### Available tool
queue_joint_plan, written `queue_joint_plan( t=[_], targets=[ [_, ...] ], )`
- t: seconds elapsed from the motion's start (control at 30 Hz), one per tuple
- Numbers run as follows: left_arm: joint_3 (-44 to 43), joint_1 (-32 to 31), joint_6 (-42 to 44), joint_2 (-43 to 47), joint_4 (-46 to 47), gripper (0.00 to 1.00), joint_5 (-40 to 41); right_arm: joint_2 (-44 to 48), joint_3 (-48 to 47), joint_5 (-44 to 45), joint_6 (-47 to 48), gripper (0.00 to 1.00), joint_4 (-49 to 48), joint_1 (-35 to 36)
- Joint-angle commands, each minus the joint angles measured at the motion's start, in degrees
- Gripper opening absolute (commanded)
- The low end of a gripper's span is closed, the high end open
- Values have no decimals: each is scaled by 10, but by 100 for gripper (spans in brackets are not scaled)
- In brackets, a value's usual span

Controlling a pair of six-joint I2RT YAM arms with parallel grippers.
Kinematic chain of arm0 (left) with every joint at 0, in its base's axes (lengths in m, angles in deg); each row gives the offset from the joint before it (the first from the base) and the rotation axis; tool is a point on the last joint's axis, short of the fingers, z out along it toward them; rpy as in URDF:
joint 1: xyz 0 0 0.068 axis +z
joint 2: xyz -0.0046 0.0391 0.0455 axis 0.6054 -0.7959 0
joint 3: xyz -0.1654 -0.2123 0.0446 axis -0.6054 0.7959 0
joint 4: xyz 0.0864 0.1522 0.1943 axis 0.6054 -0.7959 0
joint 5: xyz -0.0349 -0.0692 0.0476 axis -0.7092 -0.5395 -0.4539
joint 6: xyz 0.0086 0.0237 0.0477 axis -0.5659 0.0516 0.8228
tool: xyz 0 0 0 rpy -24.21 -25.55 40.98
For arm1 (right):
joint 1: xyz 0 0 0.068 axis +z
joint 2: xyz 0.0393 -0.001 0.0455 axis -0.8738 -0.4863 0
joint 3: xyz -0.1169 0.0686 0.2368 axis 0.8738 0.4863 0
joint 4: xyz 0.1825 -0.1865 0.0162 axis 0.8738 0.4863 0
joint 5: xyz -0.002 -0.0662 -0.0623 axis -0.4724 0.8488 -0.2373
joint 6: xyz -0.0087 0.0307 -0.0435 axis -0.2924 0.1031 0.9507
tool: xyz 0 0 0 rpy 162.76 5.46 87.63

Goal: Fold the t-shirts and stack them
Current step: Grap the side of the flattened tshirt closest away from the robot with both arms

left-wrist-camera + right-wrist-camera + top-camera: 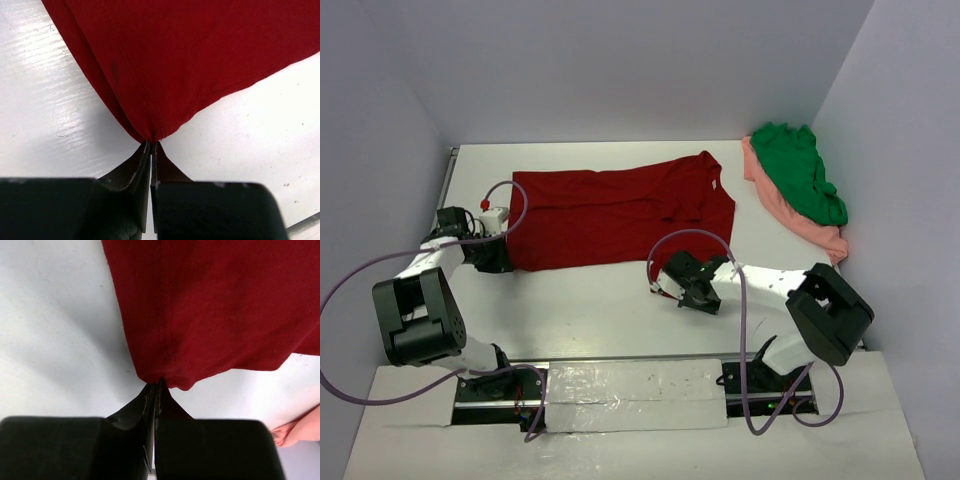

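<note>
The dark red t-shirt (610,215) lies spread flat across the middle of the table, collar to the right with a small pale neck label (714,186). My left gripper (506,257) is shut on its near left corner (151,136), the cloth bunching into the fingertips (145,155). My right gripper (662,282) is shut on the near edge of the shirt's right part (165,377), by a stitched hem. The bright green t-shirt (798,170) lies crumpled on the salmon pink t-shirt (828,238) at the far right.
The walls of the enclosure stand close behind and on both sides of the white table (590,300). A corner of the salmon pink shirt (300,429) shows at the right edge of the right wrist view. A purple cable (510,205) loops over the left arm.
</note>
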Motion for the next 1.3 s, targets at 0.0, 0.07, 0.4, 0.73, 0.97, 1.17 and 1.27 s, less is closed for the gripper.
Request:
queue_joint_plan(
  t=[0.0,0.07,0.4,0.73,0.97,1.17,1.27],
  targets=[
    [-2,4,4,21,-3,10,-4,23,5,-10,-11,0,-11,4],
    [-2,4,3,22,-3,9,-4,21,7,-8,-9,0,-10,4],
    [0,4,8,25,-5,9,-9,28,-12,-20,-17,39,-7,15],
    [2,4,10,24,-3,9,-11,10,-72,-60,-25,40,-14,49],
    [2,4,12,24,-5,9,-12,-39,-95,-64,-22,40,-25,57],
    [3,4,13,26,-4,9,-12,-68,-100,-59,-20,41,-34,59],
    [3,4,15,27,-7,9,-13,-71,-92,-46,-17,41,-49,59]
  ],
)
